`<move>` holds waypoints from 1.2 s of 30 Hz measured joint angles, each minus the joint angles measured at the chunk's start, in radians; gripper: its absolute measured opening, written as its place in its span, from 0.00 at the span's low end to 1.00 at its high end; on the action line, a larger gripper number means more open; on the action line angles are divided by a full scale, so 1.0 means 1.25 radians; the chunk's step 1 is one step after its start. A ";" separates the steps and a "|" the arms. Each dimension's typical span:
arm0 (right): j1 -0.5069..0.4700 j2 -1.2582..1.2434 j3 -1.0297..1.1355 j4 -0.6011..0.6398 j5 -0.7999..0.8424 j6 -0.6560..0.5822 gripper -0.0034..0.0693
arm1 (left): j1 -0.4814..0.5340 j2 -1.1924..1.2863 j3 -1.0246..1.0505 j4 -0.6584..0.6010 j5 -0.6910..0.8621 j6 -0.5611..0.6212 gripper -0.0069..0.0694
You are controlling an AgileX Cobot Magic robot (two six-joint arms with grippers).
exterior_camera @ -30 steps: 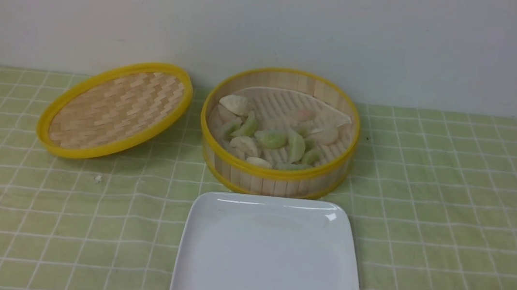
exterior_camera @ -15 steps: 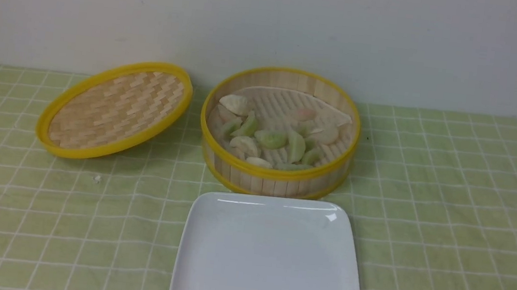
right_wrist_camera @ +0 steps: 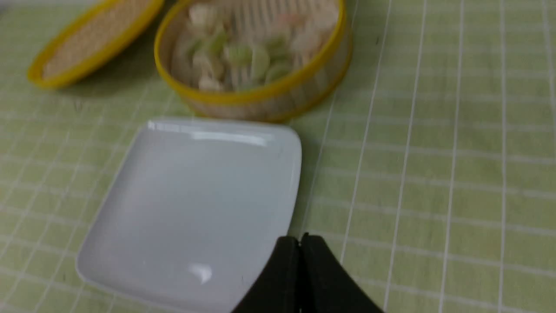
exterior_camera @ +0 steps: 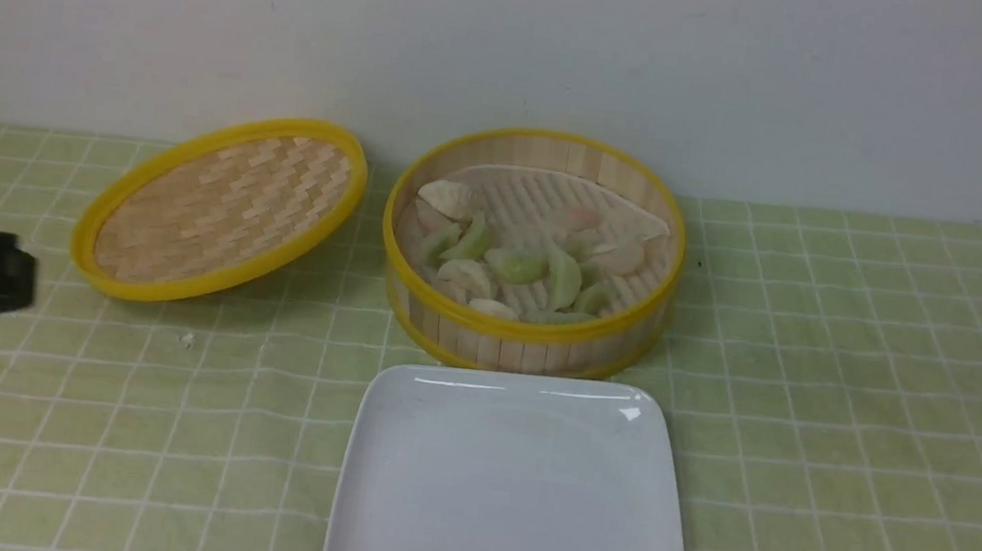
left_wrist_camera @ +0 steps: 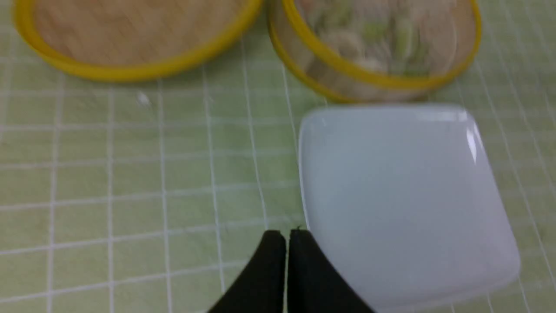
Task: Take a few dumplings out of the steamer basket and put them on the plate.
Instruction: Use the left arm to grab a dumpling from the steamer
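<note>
Ahead of the left gripper, which is shut with its dark tips together, stands the round, deep bamboo steamer basket with yellow rims. Inside lie the small crescent-shaped dumplings (pale green, whitish and pinkish), ahead of both grippers. The right gripper is shut too, its tips pointing forward. Between the grippers and the basket lies the glossy white rounded-square plate, bare where visible. Whether it touches the basket, I can't quite tell.
</note>
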 joint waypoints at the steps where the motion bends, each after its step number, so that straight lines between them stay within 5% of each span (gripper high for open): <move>1: 0.000 0.007 -0.003 0.000 0.006 0.000 0.03 | 0.000 0.012 -0.006 -0.009 0.012 0.007 0.08; 6: 0.000 0.100 -0.024 0.005 0.058 -0.046 0.03 | -0.023 0.262 -0.142 -0.077 0.063 0.150 0.08; 19: 0.000 0.106 -0.024 0.019 0.062 -0.065 0.03 | -0.232 0.689 -0.526 0.016 0.006 0.263 0.11; 23: 0.000 0.106 -0.024 0.019 0.062 -0.066 0.03 | -0.267 0.818 -0.636 0.097 -0.002 0.265 0.23; 29: 0.000 0.107 -0.024 0.018 0.063 -0.051 0.03 | -0.291 0.965 -0.735 0.181 -0.062 0.231 0.58; 36: 0.000 0.106 -0.024 0.018 0.063 -0.045 0.03 | -0.294 1.043 -0.741 0.187 -0.159 0.226 0.77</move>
